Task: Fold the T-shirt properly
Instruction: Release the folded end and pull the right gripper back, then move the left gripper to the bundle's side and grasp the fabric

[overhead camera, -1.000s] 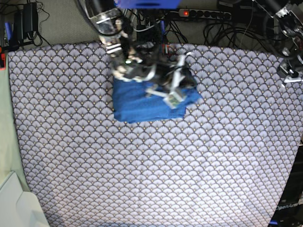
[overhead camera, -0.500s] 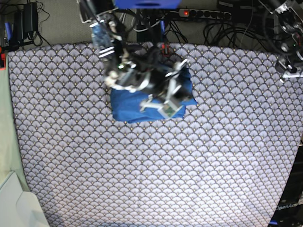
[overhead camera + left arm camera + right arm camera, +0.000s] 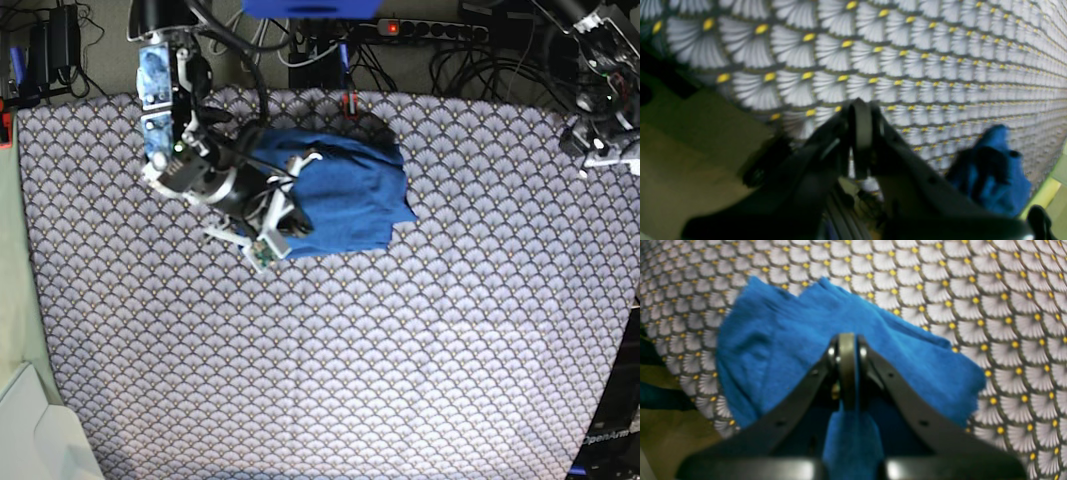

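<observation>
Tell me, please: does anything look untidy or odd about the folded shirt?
Yes. The T-shirt is folded into a compact bundle, but not neatly: in the right wrist view its far edge is jagged and its layers do not line up. None of its fabric is pinched in the shut right end effector.

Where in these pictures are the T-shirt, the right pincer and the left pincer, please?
T-shirt (image 3: pixel 350 195): base view, middle of the folded blue bundle.
Right pincer (image 3: pixel 847 340): right wrist view, at its closed tips.
Left pincer (image 3: pixel 860 106): left wrist view, at its closed tips.
</observation>
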Controlling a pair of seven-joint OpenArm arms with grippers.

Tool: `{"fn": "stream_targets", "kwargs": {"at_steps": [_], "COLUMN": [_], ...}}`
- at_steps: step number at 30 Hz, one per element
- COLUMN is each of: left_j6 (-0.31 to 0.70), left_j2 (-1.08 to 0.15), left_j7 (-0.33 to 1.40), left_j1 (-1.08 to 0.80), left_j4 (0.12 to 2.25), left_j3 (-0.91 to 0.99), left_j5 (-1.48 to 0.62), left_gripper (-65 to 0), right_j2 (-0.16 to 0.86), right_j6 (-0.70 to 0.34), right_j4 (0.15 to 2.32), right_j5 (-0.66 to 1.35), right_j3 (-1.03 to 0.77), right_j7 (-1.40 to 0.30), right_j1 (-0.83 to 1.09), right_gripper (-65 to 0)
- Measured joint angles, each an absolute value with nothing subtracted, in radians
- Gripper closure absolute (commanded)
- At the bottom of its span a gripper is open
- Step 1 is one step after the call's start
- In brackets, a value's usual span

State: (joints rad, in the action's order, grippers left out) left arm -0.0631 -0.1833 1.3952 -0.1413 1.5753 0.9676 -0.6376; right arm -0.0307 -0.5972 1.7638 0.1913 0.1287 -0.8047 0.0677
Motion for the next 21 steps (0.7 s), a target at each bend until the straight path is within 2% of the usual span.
{"fn": "stream_targets", "kwargs": {"at_steps": [6, 8, 10, 13, 19, 21], "left_j6": [-0.057, -0.057, -0.056, -0.057, -0.057, -0.056], "left_j2": [-0.185, -0.185, -0.185, -0.194, -0.216, -0.216], "left_j7": [1.395, 1.394, 1.394, 1.391, 1.390, 1.391], "left_j1": [-0.136, -0.136, -0.136, -0.136, -0.140, -0.150], "left_j4": [1.524, 1.525, 1.525, 1.525, 1.528, 1.528], "left_j3": [0.968, 0.968, 0.966, 0.904, 0.801, 0.770], "left_j5": [-0.653, -0.653, -0.654, -0.650, -0.672, -0.738], "left_gripper": [-0.6, -0.7, -3.5, -12.9, -40.2, -42.6], "right_j2": [-0.014, -0.010, -0.010, 0.008, 0.036, 0.036], "right_j6": [-0.598, -0.597, -0.597, -0.598, -0.598, -0.598], "right_j4": [1.773, 1.804, 1.824, 1.842, 1.853, 1.853], "right_j5": [0.192, 0.188, 0.192, 0.195, 0.195, 0.196], "right_j3": [0.058, 0.034, 0.017, -0.009, -0.017, -0.016], "right_j7": [-0.805, -0.807, -0.807, -0.801, -0.804, -0.804], "right_j1": [0.093, 0.107, 0.105, 0.098, 0.099, 0.098], "right_gripper": [-17.9, -20.5, -21.1, -21.1, -21.1, -21.1]}}
